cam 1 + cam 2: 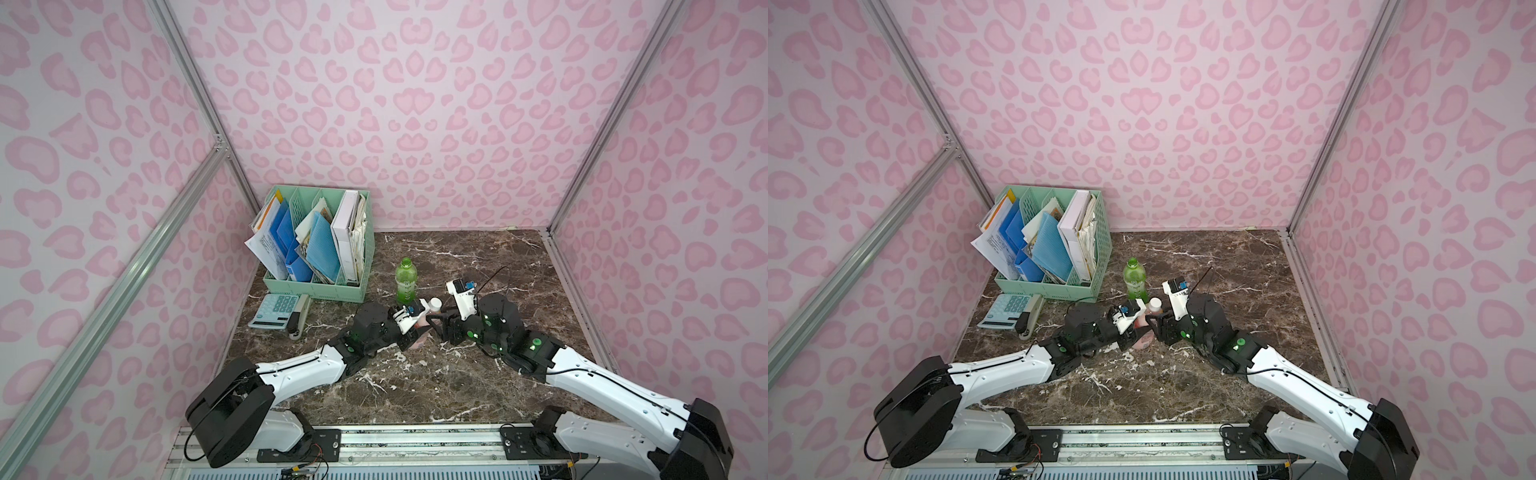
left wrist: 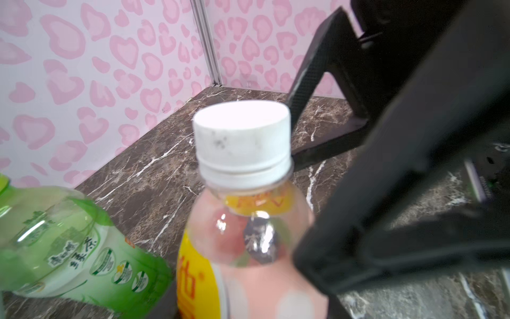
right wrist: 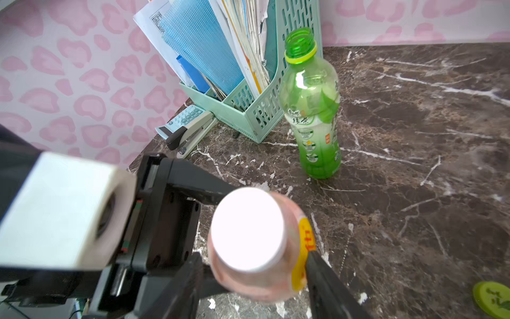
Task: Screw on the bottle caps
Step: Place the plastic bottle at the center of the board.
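Topping pink bottle (image 2: 248, 248), round white cap (image 2: 242, 140)

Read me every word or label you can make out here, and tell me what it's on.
"绿茶": dark characters on the green bottle label.
Smaller characters just above those: too blurred to be sure.
Orange characters on the pink bottle yellow label: cut off, unreadable.
Dark mark on the yellow-green cap: partly out of frame, unreadable.
Print on the sheet in the file rack, and the calculator keys: too small.
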